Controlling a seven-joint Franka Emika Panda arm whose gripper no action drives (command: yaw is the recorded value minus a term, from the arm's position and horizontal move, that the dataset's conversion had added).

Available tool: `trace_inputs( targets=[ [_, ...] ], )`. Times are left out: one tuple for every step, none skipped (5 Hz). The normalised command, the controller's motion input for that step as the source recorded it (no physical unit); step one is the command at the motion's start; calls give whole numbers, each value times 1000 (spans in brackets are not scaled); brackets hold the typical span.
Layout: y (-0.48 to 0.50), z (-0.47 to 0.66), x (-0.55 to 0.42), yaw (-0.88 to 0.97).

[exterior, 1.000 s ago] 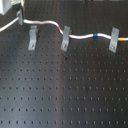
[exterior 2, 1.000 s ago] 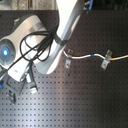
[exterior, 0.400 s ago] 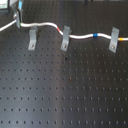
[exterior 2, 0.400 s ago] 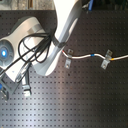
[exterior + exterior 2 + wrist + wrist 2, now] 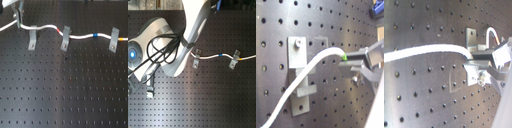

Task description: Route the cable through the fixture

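The white cable runs across the far side of the board, with red, blue and yellow bands. It lies in the tops of the middle clip and the right clip. The left fixture stands just below the cable's left stretch. My gripper is at the far left, shut on the cable's left part. In the first wrist view the cable crosses in front of the fixture into my fingers. It does not sit in the clip. It also shows in the second wrist view.
The black perforated board fills the scene. In the second exterior view the white arm with black hoses covers the second exterior view's left, and two clips carry the cable.
The arm has shifted only slightly. The cable stays held in the gripper and keeps its run through the middle and right clips.
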Motion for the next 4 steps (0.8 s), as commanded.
trace_inputs(
  targets=[
    [-34, 43, -214, 491],
    [-120, 46, -198, -106],
    [-52, 1, -89, 0],
    [-373, 128, -289, 0]
  ],
)
